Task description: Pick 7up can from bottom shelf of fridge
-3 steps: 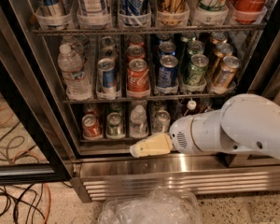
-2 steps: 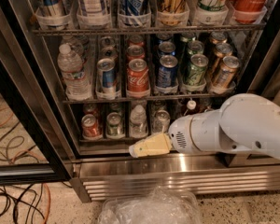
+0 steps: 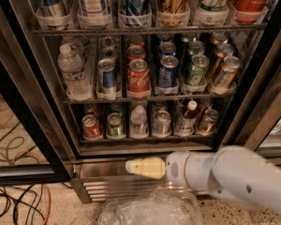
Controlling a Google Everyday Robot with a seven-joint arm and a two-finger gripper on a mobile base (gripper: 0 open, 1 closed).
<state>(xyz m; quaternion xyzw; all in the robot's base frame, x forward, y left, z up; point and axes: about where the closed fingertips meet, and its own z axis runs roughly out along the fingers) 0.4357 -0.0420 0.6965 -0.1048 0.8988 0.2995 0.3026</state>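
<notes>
The fridge (image 3: pixel 251 93) stands open before me. Its bottom shelf (image 3: pixel 145 139) holds a row of small cans and little bottles. The 7up can (image 3: pixel 162 123), pale grey-green with a silver top, stands in the fourth lane from the left, between a small clear bottle (image 3: pixel 139 121) and a white-capped bottle (image 3: pixel 187 116). A darker green can (image 3: pixel 114 124) and a red can (image 3: pixel 91 126) stand further left. My gripper (image 3: pixel 143 167), cream-tipped on a white arm, points left in front of the ribbed steel base, below the shelf and slightly left of the 7up can.
The shelf above holds a water bottle (image 3: pixel 73 72), a Coca-Cola can (image 3: pixel 138 77) and blue and green cans. The glass door (image 3: pixel 11 125) hangs open at left. Cables (image 3: pixel 16 205) lie on the floor. A crumpled clear plastic bag (image 3: pixel 150 210) lies below the gripper.
The arm and gripper have dropped from the bottom shelf's front edge to the steel base. The right lanes of the bottom shelf, hidden by the arm before, now show.
</notes>
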